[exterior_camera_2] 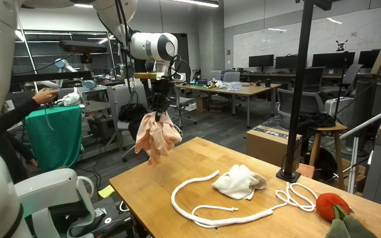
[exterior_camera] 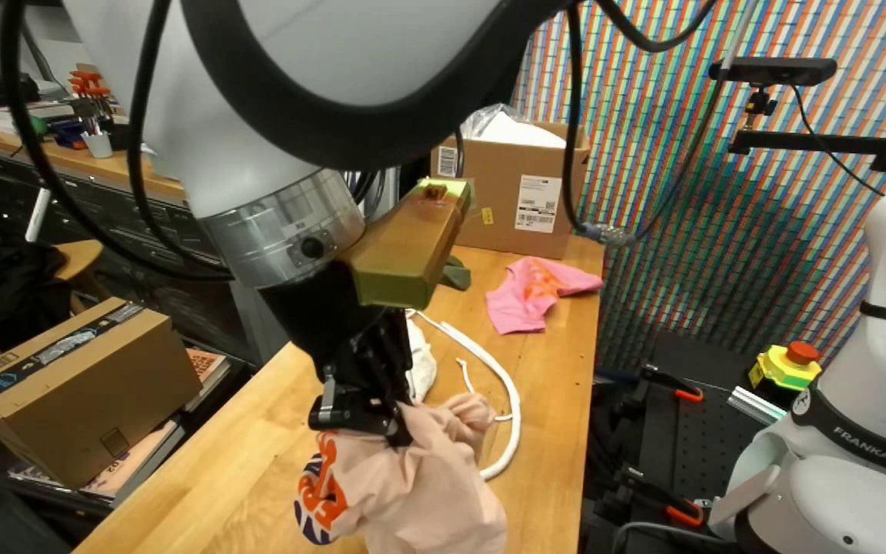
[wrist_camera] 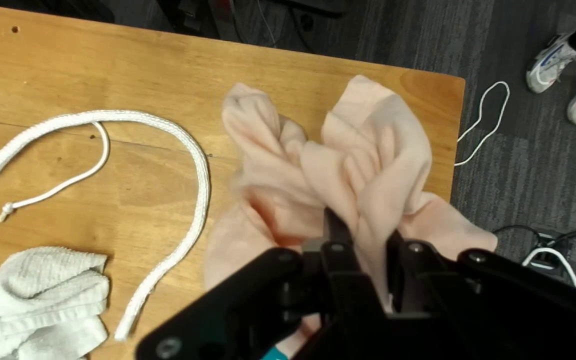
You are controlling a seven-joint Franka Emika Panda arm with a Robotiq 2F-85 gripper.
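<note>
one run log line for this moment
tool: closed | held: crumpled pale-pink printed cloth, hanging | light wooden table: curved white braided rope, crumpled off-white cloth

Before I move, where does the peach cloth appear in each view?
In an exterior view: peach cloth, bottom centre.
In an exterior view: peach cloth, just left of centre.
In the wrist view: peach cloth, mostly right of centre.
Shared landmark: white rope, curving in all three views.
</note>
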